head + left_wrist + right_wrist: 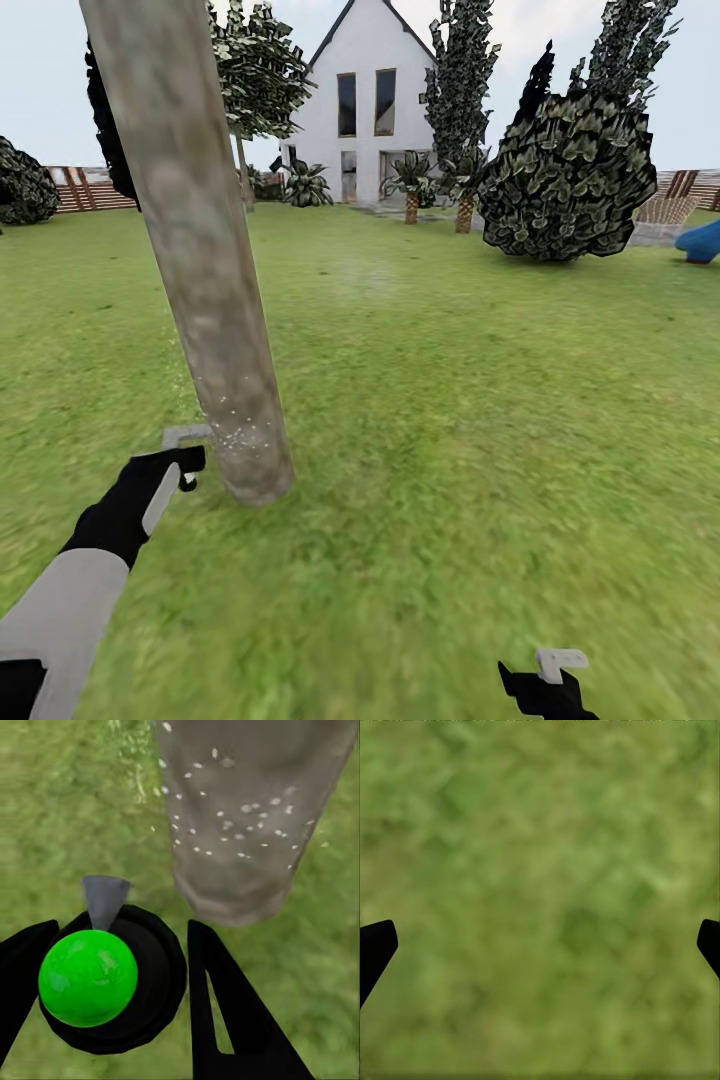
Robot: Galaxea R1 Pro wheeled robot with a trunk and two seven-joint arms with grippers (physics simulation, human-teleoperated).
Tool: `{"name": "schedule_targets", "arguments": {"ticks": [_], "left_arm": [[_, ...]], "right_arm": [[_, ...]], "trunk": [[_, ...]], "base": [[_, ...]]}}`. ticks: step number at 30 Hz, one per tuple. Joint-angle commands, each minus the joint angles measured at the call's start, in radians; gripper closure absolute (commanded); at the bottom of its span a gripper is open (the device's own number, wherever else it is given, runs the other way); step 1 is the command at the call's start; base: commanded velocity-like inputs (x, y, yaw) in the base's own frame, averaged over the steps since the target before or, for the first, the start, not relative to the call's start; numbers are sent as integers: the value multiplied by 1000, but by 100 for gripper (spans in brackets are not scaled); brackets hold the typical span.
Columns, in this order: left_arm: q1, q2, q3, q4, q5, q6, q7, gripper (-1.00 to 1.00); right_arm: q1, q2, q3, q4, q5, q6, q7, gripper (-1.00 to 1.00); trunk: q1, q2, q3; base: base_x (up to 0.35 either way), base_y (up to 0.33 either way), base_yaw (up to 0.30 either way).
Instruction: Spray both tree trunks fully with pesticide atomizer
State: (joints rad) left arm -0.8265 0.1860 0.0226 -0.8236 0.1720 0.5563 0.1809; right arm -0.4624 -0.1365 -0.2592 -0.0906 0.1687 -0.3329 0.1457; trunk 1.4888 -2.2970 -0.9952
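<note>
Right now my left gripper (120,982) is closed around the pesticide atomizer (112,979), a black round body topped by a bright green ball, its grey nozzle aimed at the tree trunk (247,817) just beside it. White droplets speckle the lower trunk (240,420) near its base on the grass (450,400). I cannot see inside the atomizer. My right gripper (540,945) hangs over bare lawn, fingers spread wide, holding nothing.
</note>
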Motion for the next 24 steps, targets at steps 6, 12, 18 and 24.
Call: {"name": "schedule_targets", "arguments": {"ticks": [6, 12, 18, 24], "left_arm": [[-9, -67, -9, -4, 6, 51, -9, 100], [-14, -89, -5, -4, 5, 80, -11, 100], [-8, -24, -6, -96, 9, 164, -34, 100], [-24, -138, -12, -209, 7, 298, -35, 100]], "right_arm": [[1, 0, 0, -1, 0, 0, 0, -100], [1, 0, 0, -1, 0, 0, 0, -100], [1, 0, 0, -1, 0, 0, 0, -100], [1, 0, 0, -1, 0, 0, 0, -100]], "trunk": [[0, 0, 0], [0, 0, 0], [0, 0, 0], [0, 0, 0]], "base": [[0, 0, 0], [0, 0, 0], [0, 0, 0], [0, 0, 0]]}}
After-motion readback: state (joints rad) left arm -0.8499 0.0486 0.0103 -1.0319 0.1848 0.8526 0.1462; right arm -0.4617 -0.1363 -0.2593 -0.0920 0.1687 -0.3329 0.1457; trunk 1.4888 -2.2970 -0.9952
